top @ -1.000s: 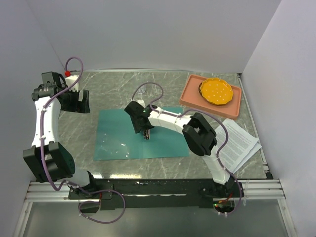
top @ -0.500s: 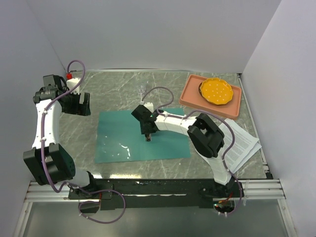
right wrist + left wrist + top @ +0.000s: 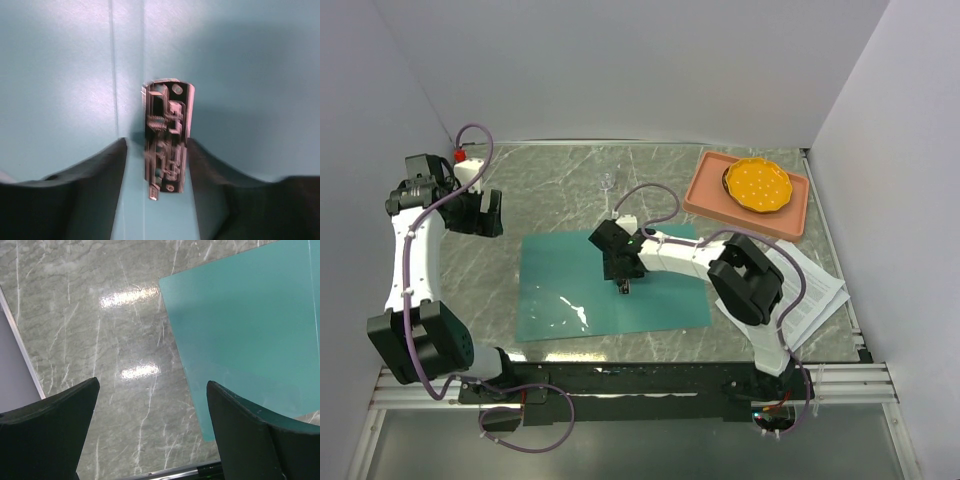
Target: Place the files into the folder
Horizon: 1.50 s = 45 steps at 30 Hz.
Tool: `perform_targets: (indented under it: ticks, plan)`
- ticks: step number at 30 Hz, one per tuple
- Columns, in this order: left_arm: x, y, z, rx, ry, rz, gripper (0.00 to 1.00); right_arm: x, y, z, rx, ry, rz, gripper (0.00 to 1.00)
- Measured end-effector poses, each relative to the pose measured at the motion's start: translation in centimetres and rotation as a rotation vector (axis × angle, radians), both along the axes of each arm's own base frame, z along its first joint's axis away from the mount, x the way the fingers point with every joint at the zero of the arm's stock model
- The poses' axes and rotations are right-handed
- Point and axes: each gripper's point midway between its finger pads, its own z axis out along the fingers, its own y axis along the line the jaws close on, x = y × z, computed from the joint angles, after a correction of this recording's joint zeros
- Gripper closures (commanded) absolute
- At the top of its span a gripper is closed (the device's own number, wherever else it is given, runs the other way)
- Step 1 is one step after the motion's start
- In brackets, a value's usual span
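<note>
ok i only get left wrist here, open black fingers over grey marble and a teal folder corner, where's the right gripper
observer: the right gripper is over the middle of the flat teal-green folder.
operator: holding anything
observer: its fingers straddle a small metal clip on the folder; the wrist view is blurred, so a grip is unclear.
operator: and the files
observer: the white printed paper sheets lie outside the folder, at the right edge of the grey marble table.
</note>
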Motion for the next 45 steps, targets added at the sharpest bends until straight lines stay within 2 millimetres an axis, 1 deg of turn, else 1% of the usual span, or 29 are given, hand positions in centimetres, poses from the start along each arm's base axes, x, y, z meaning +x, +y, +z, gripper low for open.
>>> perform_targets:
  ticks: [2,4,6,9,11,12,14,16,18,21,23,25,28,31,34,40,45]
  plan:
    - [-0.1,0.0,0.1,0.003,-0.003,-0.003,0.04,-0.4,-1.0,0.2,-0.040,0.012,-0.016,0.37]
    - [-0.2,0.0,0.0,0.007,-0.004,-0.007,0.04,-0.5,-2.4,0.9,-0.075,0.013,-0.039,0.37]
    - [-0.5,-0.1,0.0,0.011,-0.006,-0.011,0.04,-0.1,-4.5,2.4,-0.110,0.000,-0.076,0.38]
    - [-1.1,-0.2,-0.2,0.014,-0.007,-0.015,0.04,0.2,-8.9,4.8,-0.140,-0.024,-0.168,0.39]
    - [-1.3,-0.3,-0.3,0.017,-0.008,-0.020,0.04,-0.2,-12.6,5.6,-0.170,-0.026,-0.236,0.40]
    - [-1.4,-0.3,-0.3,0.017,-0.008,-0.020,0.04,-0.6,-14.4,5.7,-0.190,-0.021,-0.269,0.41]
    - [-1.4,-0.3,-0.3,0.020,-0.010,-0.026,0.04,-2.0,-17.7,5.0,-0.245,0.012,-0.320,0.42]
    - [-1.4,-0.3,-0.3,0.021,-0.011,-0.026,0.04,-3.6,-19.9,3.8,-0.302,0.058,-0.345,0.43]
    - [-1.4,-0.3,-0.2,0.020,-0.012,-0.027,0.04,-5.3,-21.5,2.4,-0.356,0.107,-0.350,0.43]
    - [-1.4,-0.4,-0.3,0.020,-0.015,-0.029,0.04,-7.0,-23.0,1.3,-0.399,0.162,-0.359,0.43]
    - [-1.6,-0.4,-0.5,0.020,-0.011,-0.032,0.04,-7.7,-23.9,1.0,-0.404,0.187,-0.378,0.43]
    - [-1.6,-0.4,-0.5,0.019,-0.011,-0.034,0.04,-7.8,-24.7,1.1,-0.394,0.197,-0.407,0.43]
    - [-1.5,-0.5,-0.5,0.016,-0.014,-0.038,0.04,-7.7,-25.4,1.3,-0.379,0.199,-0.437,0.43]
    - [-1.5,-0.5,-0.5,0.015,-0.014,-0.038,0.04,-7.5,-25.7,1.2,-0.373,0.202,-0.448,0.43]
    - [-1.6,-0.5,-0.5,0.015,-0.013,-0.039,0.04,-7.4,-25.5,1.1,-0.367,0.204,-0.437,0.43]
    - [-1.5,-0.5,-0.4,0.018,-0.019,-0.039,0.04,-7.2,-25.4,0.0,-0.368,0.235,-0.432,0.44]
    - [-1.5,-0.5,-0.5,0.019,-0.023,-0.039,0.04,-7.3,-26.1,-0.7,-0.361,0.257,-0.450,0.47]
